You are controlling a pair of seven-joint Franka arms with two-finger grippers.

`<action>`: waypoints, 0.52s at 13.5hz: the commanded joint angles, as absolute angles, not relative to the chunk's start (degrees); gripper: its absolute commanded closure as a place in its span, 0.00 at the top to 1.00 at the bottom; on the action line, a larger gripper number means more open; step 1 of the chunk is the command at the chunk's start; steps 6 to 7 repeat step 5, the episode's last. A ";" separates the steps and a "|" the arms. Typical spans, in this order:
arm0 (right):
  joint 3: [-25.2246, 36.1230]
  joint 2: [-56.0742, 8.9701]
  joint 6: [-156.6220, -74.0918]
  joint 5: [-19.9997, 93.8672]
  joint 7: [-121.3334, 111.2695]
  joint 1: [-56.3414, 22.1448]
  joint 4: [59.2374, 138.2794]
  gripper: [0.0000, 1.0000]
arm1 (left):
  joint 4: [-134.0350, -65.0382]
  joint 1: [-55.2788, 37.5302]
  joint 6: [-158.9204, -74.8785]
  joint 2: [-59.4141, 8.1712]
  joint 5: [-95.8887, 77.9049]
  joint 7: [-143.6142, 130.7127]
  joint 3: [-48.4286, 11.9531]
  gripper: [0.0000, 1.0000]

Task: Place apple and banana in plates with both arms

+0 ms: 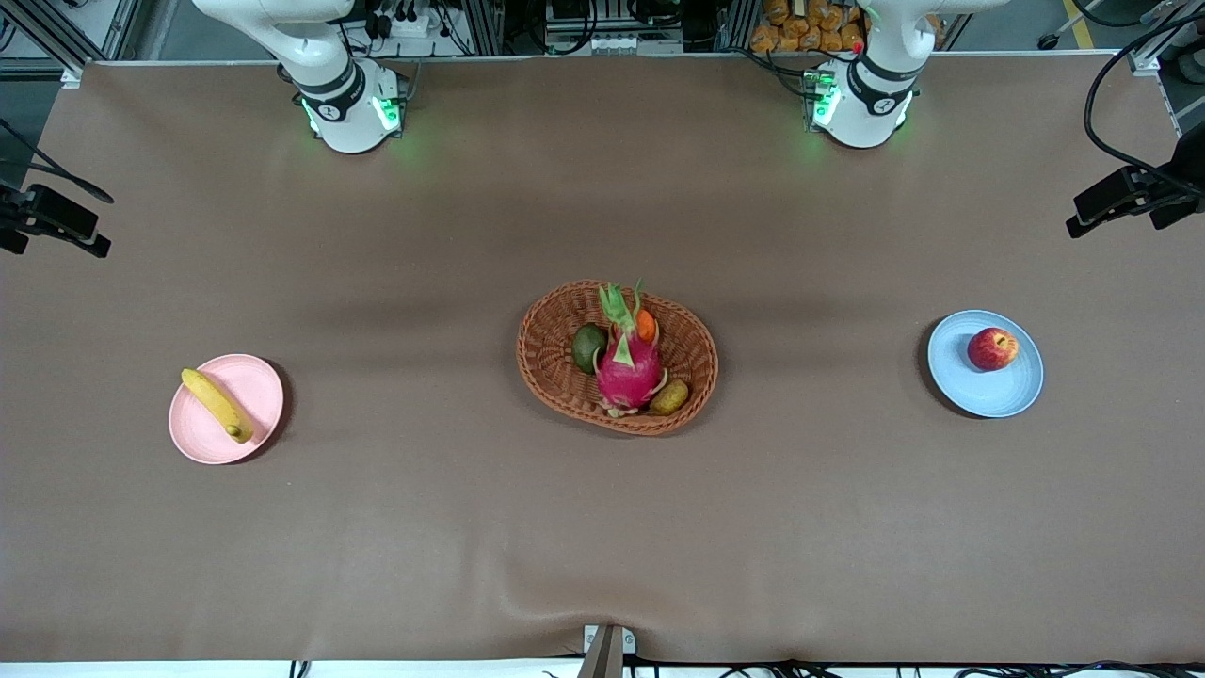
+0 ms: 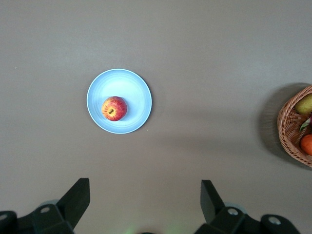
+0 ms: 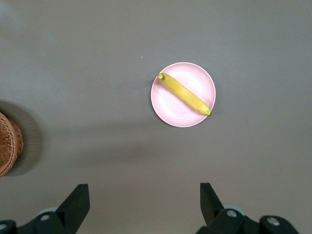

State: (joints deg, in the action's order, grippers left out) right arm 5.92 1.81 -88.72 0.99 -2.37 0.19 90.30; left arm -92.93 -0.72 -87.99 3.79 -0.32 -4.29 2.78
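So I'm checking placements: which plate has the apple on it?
The light blue plate, toward the left arm's end of the table, holds the apple; the pink plate holds the banana.

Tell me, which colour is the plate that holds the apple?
Light blue. The plate under the apple shows best in the left wrist view.

Red-yellow apple (image 1: 992, 348) on blue plate (image 1: 998, 395); yellow banana (image 1: 217, 404) on pink plate (image 1: 259, 388).

The basket (image 1: 617, 356) sits in the middle of the table (image 1: 602, 527) with 4 fruits in it. 1 plate (image 1: 985, 377) sits toward the left arm's end, the apple (image 1: 992, 348) on it. The other plate (image 1: 247, 407) sits toward the right arm's end, the banana (image 1: 217, 404) on it.
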 commanded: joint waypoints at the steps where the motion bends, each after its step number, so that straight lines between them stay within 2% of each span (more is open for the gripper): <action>1: 5.54 2.90 -86.50 1.14 -1.33 0.26 89.92 1.00 | -91.67 -0.62 -87.80 3.25 0.62 -3.60 2.55 1.00; 7: 5.36 2.73 -86.31 1.14 0.26 0.18 89.56 1.00 | -91.67 -0.79 -87.80 3.25 0.62 -3.52 2.55 1.00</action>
